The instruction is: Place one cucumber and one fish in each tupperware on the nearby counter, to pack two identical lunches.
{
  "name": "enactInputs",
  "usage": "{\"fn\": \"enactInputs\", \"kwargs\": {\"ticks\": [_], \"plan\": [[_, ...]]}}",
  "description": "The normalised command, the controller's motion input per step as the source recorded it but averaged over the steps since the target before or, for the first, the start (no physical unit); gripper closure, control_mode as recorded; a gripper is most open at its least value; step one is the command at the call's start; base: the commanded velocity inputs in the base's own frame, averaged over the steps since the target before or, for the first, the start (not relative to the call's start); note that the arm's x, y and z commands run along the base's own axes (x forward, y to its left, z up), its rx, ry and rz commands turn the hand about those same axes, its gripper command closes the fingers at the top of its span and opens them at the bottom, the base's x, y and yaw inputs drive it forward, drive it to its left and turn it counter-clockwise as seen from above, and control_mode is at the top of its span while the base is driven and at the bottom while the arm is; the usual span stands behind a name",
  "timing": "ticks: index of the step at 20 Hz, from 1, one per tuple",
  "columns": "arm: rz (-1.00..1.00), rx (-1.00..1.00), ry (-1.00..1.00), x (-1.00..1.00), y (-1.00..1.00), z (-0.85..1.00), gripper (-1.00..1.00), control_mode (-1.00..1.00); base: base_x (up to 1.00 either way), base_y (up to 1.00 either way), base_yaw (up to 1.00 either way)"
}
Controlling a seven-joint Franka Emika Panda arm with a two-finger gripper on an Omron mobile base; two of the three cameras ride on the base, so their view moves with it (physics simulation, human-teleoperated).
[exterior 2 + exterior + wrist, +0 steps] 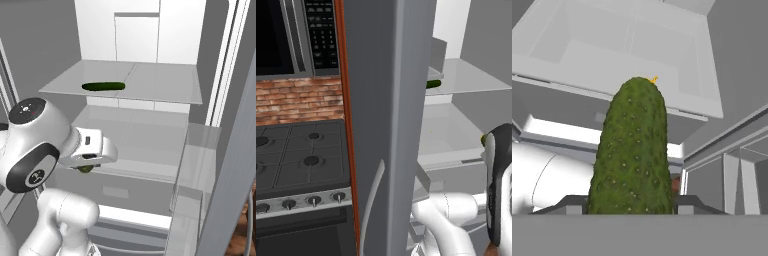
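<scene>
A: Holding a cucumber [633,150] was what the gripper [632,207] was doing at that moment. In the hand view the two dark finger tips sat tight against its lower end, one on each side, and its knobbly green length stood straight up away from the camera.

B: So the jaws were closed on it?

A: Closed as far as the cucumber let them, yes. From the right base view a bit of green peeked out under the white hand, which hung just in front of the open fridge [150,125], below its upper shelf.

B: And the second cucumber [103,86]?

A: It lay flat on that upper glass shelf [165,85], well apart from the hand. The left base view caught its end past the edge of the fridge door [387,100].

B: Which step would you call it?

A: I'd judge it the carrying stage for the first cucumber: picked, not yet packed. I could see no tub, no fish and no white counter from there, only the stove [301,155] to the left of the door.

B: What did the next move call for?

A: Probably drawing the arm clear of the shelves and door, then turning or driving toward the counter with the grip kept firm, since a long cucumber held by one end could swing or slip.
</scene>
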Motion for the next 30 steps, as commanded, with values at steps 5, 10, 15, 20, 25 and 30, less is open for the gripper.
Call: {"fn": "enactInputs", "kwargs": {"ticks": [5,10,15,20,25,30], "plan": [[0.0,0.0,-0.08,-0.07,0.1,-0.11,1.0,-1.0,0.0,0.0,0.0],[0.0,0.0,-0.09,0.0,0.2,0.0,1.0,-1.0,0.0,0.0,0.0],[0.0,0.0,-0.01,0.0,0.25,-0.06,1.0,-1.0,0.0,0.0,0.0],[0.0,0.0,0.0,-0.01,0.03,-0.03,1.0,1.0,-0.2,0.01,0.04],[0.0,0.0,0.0,0.0,0.0,0.0,1.0,1.0,-0.69,-0.25,0.08],[0.0,0.0,0.0,0.0,0.0,0.0,1.0,1.0,-0.92,-0.5,0.1]]}}
